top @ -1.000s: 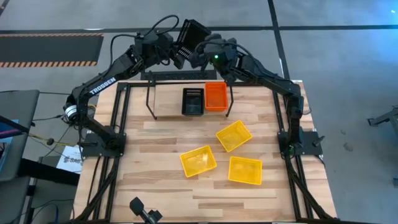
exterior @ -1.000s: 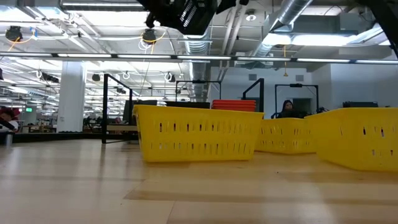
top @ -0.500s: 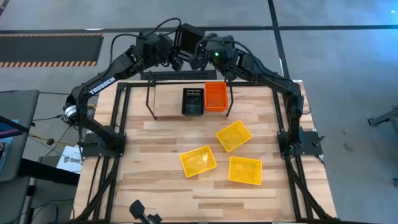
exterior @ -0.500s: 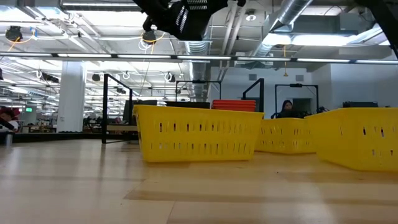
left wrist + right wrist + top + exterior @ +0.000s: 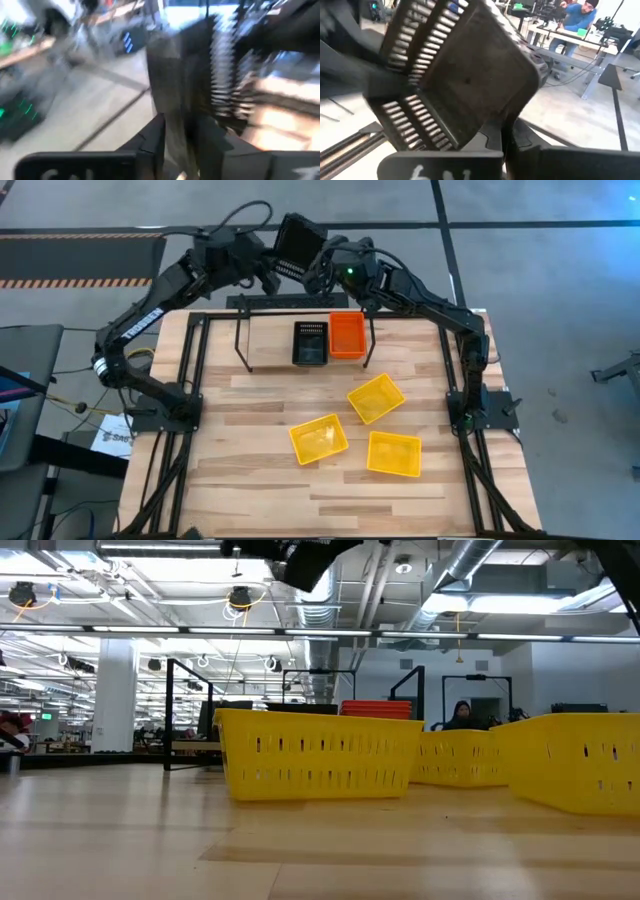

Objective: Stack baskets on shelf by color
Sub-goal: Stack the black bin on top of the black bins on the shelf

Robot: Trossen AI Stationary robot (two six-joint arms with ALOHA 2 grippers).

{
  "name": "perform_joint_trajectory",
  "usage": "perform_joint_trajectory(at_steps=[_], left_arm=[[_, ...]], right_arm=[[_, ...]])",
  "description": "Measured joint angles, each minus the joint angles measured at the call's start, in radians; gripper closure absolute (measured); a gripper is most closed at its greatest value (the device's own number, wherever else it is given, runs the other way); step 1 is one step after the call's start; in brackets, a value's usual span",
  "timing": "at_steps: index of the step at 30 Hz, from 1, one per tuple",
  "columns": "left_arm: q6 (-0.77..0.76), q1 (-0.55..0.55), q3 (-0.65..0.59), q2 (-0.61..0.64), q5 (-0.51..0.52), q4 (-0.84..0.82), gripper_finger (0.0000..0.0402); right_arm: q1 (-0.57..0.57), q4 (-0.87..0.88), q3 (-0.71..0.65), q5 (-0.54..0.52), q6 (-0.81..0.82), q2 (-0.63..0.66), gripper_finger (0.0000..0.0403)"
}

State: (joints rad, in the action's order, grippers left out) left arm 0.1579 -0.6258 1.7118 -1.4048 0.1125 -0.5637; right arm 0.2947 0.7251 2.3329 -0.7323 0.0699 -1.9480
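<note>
A black basket [image 5: 298, 243] is held tilted in the air behind the far edge of the counter [image 5: 260, 480], above and behind the shelf [image 5: 270, 360]; the right gripper [image 5: 318, 272] is clenched on one of its edges, with the thin wall seen pinched between the jaws in the right wrist view, while the left gripper [image 5: 268, 268] is opening to let go of its other side. On the shelf a second black basket [image 5: 310, 343] and a red-orange basket [image 5: 347, 335] are set just beside each other. Three yellow baskets [image 5: 376, 398] [image 5: 319, 439] [image 5: 394, 454] are left on the counter in front of the shelf.
</note>
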Motion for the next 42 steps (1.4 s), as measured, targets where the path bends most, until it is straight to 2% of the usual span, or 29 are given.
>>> perform_joint_trajectory(at_steps=[4, 7, 11, 14, 16, 20, 22, 30, 34, 42], left_arm=[[0.037, 0.04, 0.059, 0.05, -0.021, -0.01, 0.0274], [0.06, 0.056, 0.094, 0.081, -0.009, -0.101, 0.024], [0.037, 0.059, 0.132, 0.151, 0.051, -0.271, 0.0227], [-0.019, 0.057, 0.132, 0.216, 0.145, -0.465, 0.0229], [-0.084, 0.056, 0.13, 0.255, 0.171, -0.592, 0.0233], [-0.221, 0.06, 0.126, 0.333, 0.156, -0.753, 0.0239], [-0.255, 0.06, 0.107, 0.37, 0.162, -0.781, 0.0241], [-0.297, 0.06, 0.009, 0.479, 0.23, -0.782, 0.0242], [-0.293, 0.06, -0.016, 0.495, 0.237, -0.779, 0.0242], [-0.27, 0.06, -0.077, 0.494, 0.243, -0.766, 0.0242]], right_arm=[[0.003, 0.036, -0.006, 0.01, -0.038, -0.011, 0.04], [0.001, 0.049, -0.004, 0.008, -0.034, -0.004, 0.04], [0.001, 0.103, -0.004, 0.037, 0.006, 0.0, 0.04], [0.007, 0.112, -0.004, 0.079, 0.037, 0.003, 0.04], [0.022, 0.111, -0.003, 0.155, 0.066, 0.006, 0.04], [0.091, 0.106, 0.003, 0.45, 0.176, 0.006, 0.04], [0.116, 0.116, 0.002, 0.494, 0.213, 0.006, 0.04], [0.096, 0.29, 0.001, 0.532, 0.446, -0.009, 0.04], [0.052, 0.394, -0.001, 0.531, 0.546, -0.025, 0.04], [-0.023, 0.399, 0.002, 0.542, 0.689, -0.107, 0.04]])
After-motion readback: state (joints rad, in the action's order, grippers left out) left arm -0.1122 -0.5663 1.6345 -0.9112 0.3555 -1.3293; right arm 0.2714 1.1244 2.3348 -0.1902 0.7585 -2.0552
